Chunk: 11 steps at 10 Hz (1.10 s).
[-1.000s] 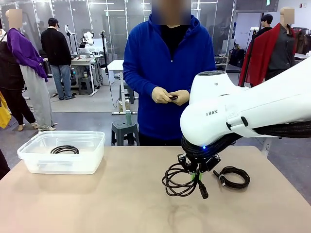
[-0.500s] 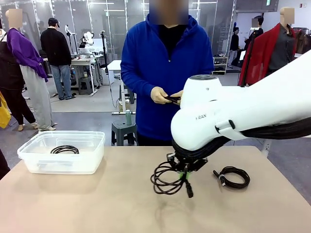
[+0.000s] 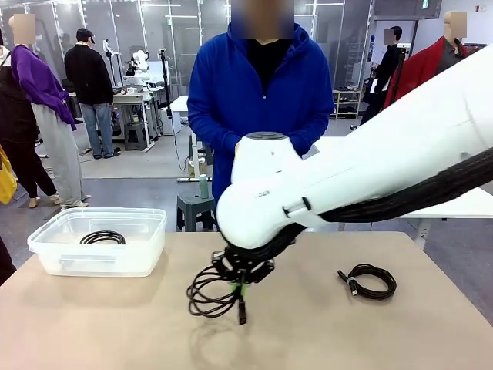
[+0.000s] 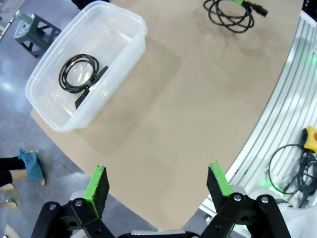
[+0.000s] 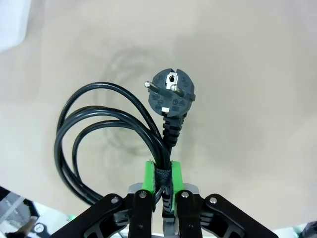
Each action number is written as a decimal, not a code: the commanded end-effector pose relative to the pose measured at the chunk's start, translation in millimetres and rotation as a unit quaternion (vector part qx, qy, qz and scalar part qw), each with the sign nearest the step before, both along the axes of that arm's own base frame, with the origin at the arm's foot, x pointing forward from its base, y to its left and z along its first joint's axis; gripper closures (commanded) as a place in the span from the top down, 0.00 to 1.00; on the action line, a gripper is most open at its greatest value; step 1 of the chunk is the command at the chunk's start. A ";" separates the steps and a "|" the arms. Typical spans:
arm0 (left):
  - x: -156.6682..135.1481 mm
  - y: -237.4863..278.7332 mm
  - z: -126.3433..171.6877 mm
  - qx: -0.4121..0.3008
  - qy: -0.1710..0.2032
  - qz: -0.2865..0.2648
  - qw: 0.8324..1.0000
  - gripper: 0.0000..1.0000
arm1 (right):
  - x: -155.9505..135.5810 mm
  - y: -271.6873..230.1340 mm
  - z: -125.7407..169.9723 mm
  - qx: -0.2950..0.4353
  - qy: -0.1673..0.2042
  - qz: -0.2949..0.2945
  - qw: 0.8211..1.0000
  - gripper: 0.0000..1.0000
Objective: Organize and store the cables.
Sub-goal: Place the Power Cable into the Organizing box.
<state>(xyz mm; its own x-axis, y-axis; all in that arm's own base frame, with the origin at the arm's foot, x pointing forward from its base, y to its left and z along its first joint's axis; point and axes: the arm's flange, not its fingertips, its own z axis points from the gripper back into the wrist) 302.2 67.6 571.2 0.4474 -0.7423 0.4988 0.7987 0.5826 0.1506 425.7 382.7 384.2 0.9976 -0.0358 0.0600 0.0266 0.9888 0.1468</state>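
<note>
**cordwrangler:** ok, what's the right gripper (image 3: 240,287) up to here?

**tablecam_guy:** It's pinched tight on a black power cable (image 3: 206,293). In the right wrist view the green pads (image 5: 171,172) are squeezed together on the cord just behind the plug (image 5: 172,94). The loops (image 5: 94,134) droop off to one side. From the front the bundle hangs just above the surface (image 3: 115,331), plug end pointing down, with its shadow underneath.

**cordwrangler:** whereabouts on the surface?

**tablecam_guy:** Roughly the middle. The clear plastic bin (image 3: 46,245) sits at the robot's left, and a third cable (image 3: 371,280) lies flat over on the right, well apart from the gripper.

**cordwrangler:** anything in the bin?

**tablecam_guy:** Yep, one coiled cable (image 3: 102,237) lies on the bottom. The left wrist view shows it clearly (image 4: 79,74), with the end lying beside the coil.

**cordwrangler:** and the left gripper?

**tablecam_guy:** The left gripper (image 4: 157,178) has its fingers spread wide with nothing between them. It hovers high over the near edge of the surface and looks down at the bin (image 4: 133,29).

**cordwrangler:** and the person?

**tablecam_guy:** The person (image 3: 262,85) in a blue hoodie stands at the far side, partly behind the big white arm.
</note>
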 end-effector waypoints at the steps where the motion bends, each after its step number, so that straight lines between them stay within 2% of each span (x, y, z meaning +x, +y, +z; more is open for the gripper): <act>1: -0.4 0.2 0.7 0.006 0.001 0.005 1.000 1.00 | 20.6 44.6 -12.7 0.003 0.000 -0.010 1.000 0.16; 5: -0.4 0.2 0.7 0.006 0.001 0.005 1.000 1.00 | 24.0 91.3 -61.0 0.000 -0.004 -0.019 1.000 0.16; 9: -0.4 0.2 0.7 0.006 0.001 0.005 1.000 1.00 | 14.7 92.9 -72.2 0.001 0.008 -0.011 1.000 0.16; 11: -0.4 0.2 0.7 0.006 0.001 0.005 1.000 1.00 | 8.7 93.2 -67.9 0.003 0.004 -0.008 1.000 0.42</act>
